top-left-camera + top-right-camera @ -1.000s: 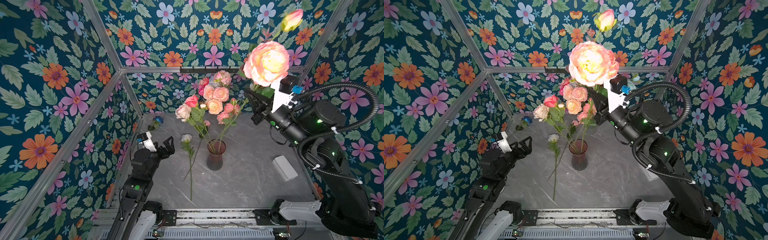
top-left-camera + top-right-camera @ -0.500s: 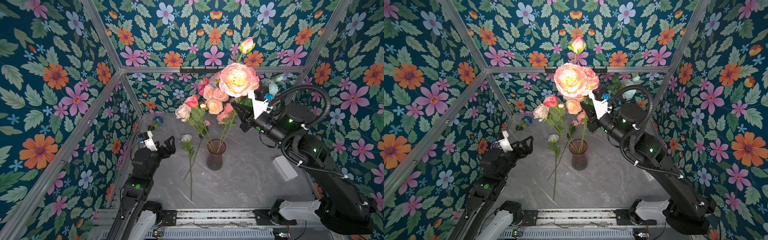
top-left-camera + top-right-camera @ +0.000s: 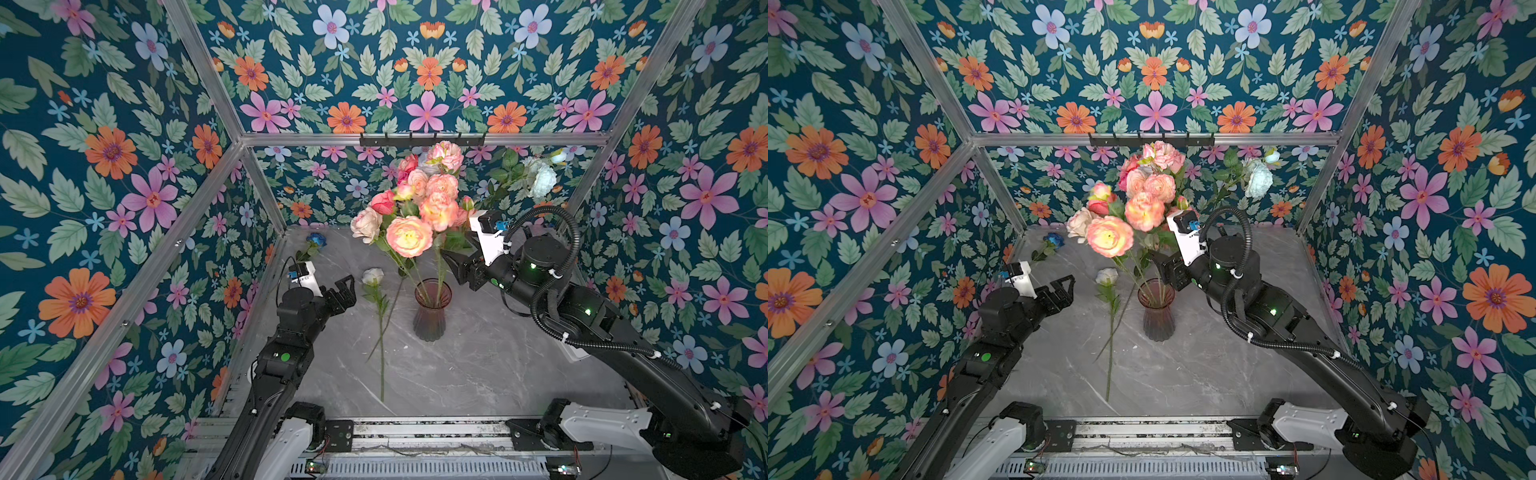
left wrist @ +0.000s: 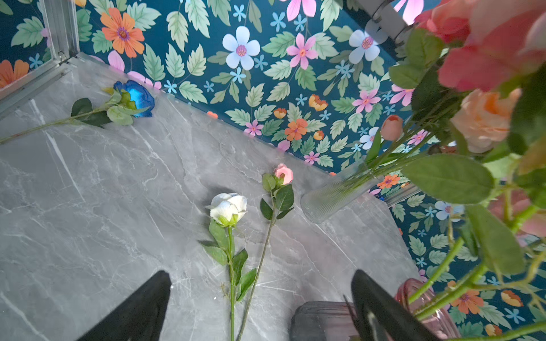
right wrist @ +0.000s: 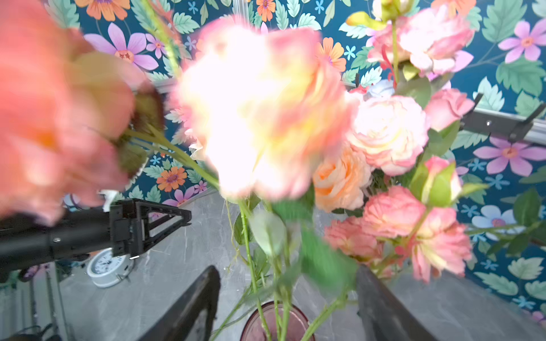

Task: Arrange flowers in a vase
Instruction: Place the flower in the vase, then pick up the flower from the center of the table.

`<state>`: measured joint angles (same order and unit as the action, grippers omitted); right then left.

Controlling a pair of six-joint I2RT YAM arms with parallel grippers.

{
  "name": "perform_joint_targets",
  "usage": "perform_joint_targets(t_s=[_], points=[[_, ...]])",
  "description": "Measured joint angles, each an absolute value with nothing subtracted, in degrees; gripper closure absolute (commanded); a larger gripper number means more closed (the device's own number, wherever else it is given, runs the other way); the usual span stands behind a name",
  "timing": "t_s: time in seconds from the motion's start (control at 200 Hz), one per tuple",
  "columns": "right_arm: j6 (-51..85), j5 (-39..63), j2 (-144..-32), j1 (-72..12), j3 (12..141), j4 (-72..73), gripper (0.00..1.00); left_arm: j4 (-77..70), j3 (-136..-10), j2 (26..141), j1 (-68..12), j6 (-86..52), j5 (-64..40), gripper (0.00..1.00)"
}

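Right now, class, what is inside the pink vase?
Green stems of the pink and peach flowers stand in the pink vase. Its tinted glass hides their lower ends, so they cannot be counted.

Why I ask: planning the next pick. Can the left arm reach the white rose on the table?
Probably yes: the left gripper, fingers open, hovers beside the white rose with nothing between; the vase stands beyond.

Large peach bloom (image 5: 260,109): smeared by blur in the right wrist view; no petals can be made out.
Coral bloom (image 5: 53,124): blurred and cut off by the picture's edge in the same view.
Vase (image 5: 292,310): only the rim is shown there; the body is cut off.
Blue flower (image 4: 136,96): the stem's end is cut off in the left wrist view.
White object (image 3: 575,353): mostly covered by the right arm (image 3: 648,370) in both top views; it cannot be identified.
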<state>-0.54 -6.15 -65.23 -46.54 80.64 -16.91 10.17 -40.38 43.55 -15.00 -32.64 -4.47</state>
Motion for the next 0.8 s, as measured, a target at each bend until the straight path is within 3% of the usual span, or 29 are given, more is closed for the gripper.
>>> perform_joint_targets(t_s=[0.16,0.365,0.485,0.61,0.8], points=[[3.42,-7.11,-61.21,-46.54,77.12,-16.88,0.12,13.80,-44.23,51.70,-14.63,-32.34,-3.40,0.08],[6.74,-9.50,-53.93,-46.50,72.44,-16.88,0.12,14.79,-48.25,65.41,-14.13,-28.80,-2.70,0.23],[7.33,-11.09,-50.96,-46.50,71.09,-17.12,0.12,13.39,-48.38,74.78,-18.70,-28.14,-2.98,0.24],[7.51,-12.56,-48.64,-46.54,70.32,-18.20,0.12,11.07,-49.23,84.07,-24.08,-28.16,-2.68,0.36],[7.49,-14.11,-45.60,-46.54,68.51,-19.59,0.12,9.85,-49.89,93.56,-28.71,-28.18,2.85,0.37]])
